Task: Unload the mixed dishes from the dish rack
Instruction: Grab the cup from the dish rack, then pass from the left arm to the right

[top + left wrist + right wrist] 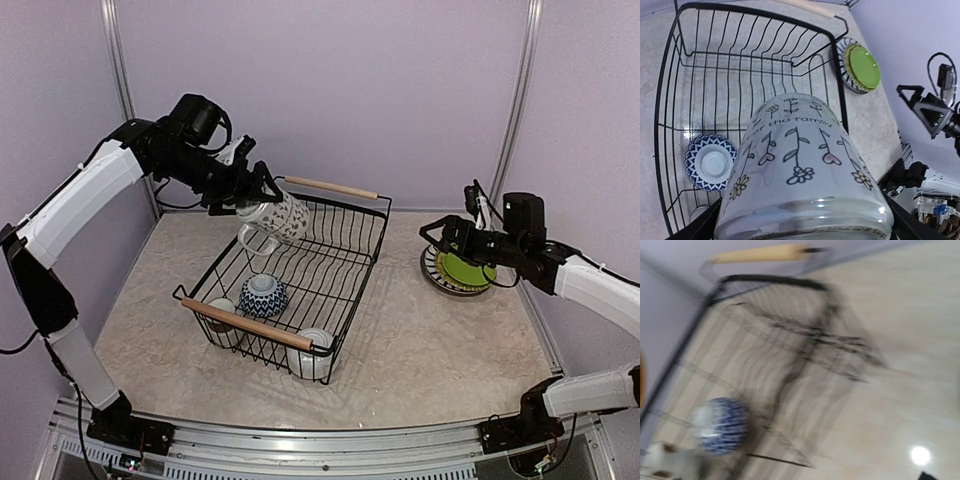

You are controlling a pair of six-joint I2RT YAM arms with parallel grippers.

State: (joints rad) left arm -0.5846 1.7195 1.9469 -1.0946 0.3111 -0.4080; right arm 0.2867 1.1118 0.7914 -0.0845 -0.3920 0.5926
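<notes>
The left fingers (266, 187) pinch the flowered white mug (276, 219) across its body, holding it tilted above the far-left part of the dish rack (246, 323). Below them and nearer the arms sit an upturned blue-patterned bowl (263, 296), a small mug (222, 322) against the near handle, and a white mug (312, 352) in the near-right corner. The right fingers (447, 232) stand spread with nothing between them. Just beneath them the lime green plate (465, 268) lies on the striped plate (434, 272) on the tabletop (430, 350), and the rack's right wall stands between these fingers and the dishes inside.
</notes>
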